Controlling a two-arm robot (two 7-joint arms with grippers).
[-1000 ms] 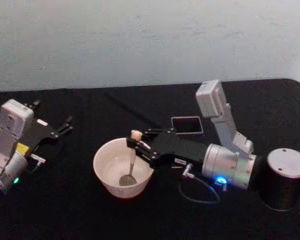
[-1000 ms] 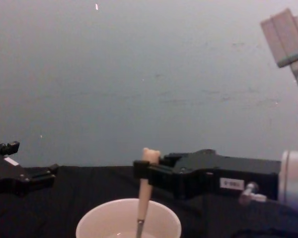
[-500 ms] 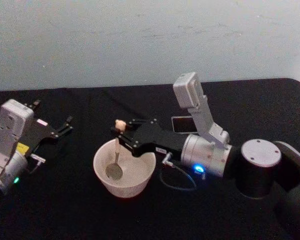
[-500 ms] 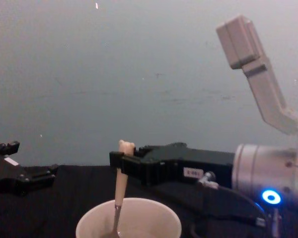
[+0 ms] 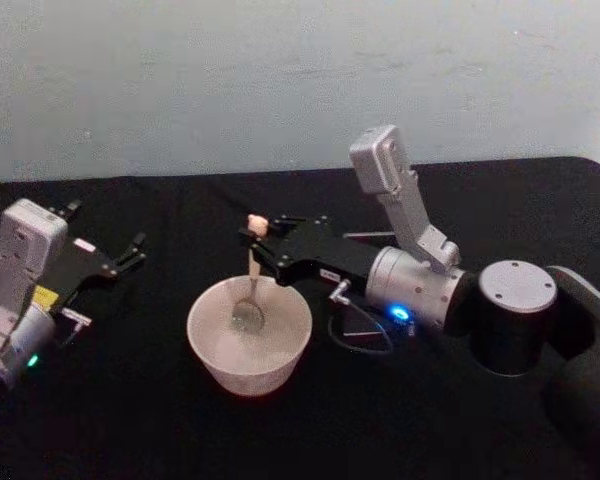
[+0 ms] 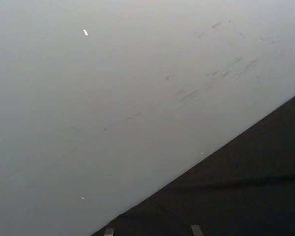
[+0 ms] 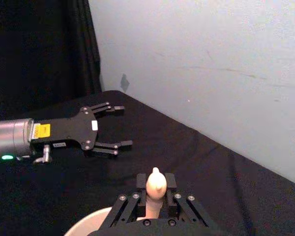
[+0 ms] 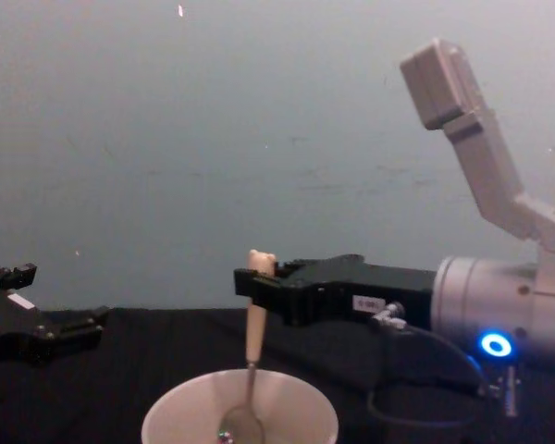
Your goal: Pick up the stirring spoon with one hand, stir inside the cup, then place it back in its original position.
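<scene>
While right end effector (image 5: 254, 237) clamps stirring spoon (image 5: 251, 272) below its bear head, bowl inside cup (image 5: 212, 345), left end effector (image 5: 133, 250) spread wide near left edge of desk (image 5: 130, 425).

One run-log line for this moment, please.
phase: stir | right gripper: shut on stirring spoon, spoon bowl down inside cup | left gripper: open, parked left of cup

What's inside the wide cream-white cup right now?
The bear-topped beige stirring spoon stands in the cup, metal bowl down, held by the right gripper. Liquid cannot be judged; left gripper parked aside.
</scene>
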